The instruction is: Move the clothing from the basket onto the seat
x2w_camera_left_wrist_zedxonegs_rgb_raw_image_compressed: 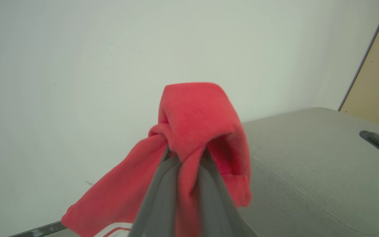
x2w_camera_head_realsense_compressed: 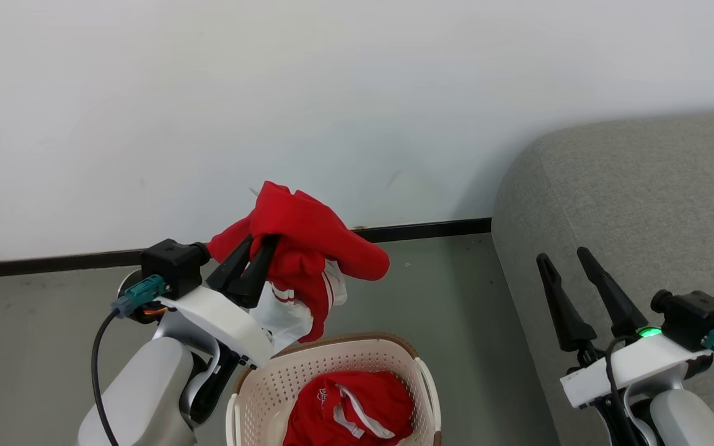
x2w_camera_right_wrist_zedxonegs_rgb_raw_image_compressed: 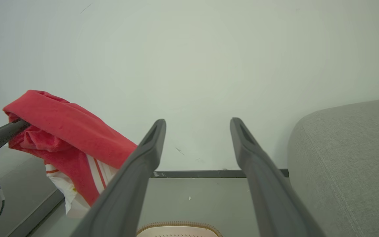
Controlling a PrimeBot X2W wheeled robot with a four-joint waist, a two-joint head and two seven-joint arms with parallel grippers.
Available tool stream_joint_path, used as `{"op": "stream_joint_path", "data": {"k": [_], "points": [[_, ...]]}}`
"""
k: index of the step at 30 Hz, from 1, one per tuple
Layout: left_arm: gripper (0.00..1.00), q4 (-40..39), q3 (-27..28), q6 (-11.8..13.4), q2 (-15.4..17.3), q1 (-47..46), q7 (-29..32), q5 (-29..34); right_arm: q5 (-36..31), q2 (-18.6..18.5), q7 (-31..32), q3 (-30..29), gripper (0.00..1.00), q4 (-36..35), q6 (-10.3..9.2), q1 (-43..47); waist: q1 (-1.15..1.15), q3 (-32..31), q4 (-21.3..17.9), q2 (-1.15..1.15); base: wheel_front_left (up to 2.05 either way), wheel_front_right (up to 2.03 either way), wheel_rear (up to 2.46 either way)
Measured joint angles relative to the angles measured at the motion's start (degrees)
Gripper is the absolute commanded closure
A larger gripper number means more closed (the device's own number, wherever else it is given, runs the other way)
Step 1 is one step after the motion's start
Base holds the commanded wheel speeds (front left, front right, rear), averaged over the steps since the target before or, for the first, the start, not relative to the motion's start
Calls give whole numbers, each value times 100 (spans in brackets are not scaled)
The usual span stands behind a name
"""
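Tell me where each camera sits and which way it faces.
Head view: on the head, facing forward and down at the basket, floor and wall; shows the left end effector shut on the red garment and the right end effector open by the seat.
Left wrist view: on the left wrist, facing along its fingers and the garment towards wall and seat.
Right wrist view: on the right wrist, facing between its parted fingers at wall, floor and basket rim.
Shared: all three show the garment and the seat.
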Motion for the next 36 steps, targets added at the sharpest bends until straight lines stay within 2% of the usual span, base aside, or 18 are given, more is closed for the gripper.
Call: {"op": "stream_joint_path", "data": {"k": [7, 21, 36], "points": [[100, -190, -13, 75, -20, 47, 118, -7, 1, -49, 0, 192, 0, -3, 0, 59, 0, -36, 9, 0, 0, 0, 0], [100, -577, -277, 98, -153, 37, 409, 4, -83, 4, 1, 1756, 0, 213, 0, -14, 0, -24, 118, 0, 0, 0, 0], [100, -797, -453, 116, -339, -146, 703, -7, -330, 124, 1, 2741, 0, 859, 0, -790, 0, 9, 388, 0, 0, 0, 0]]}}
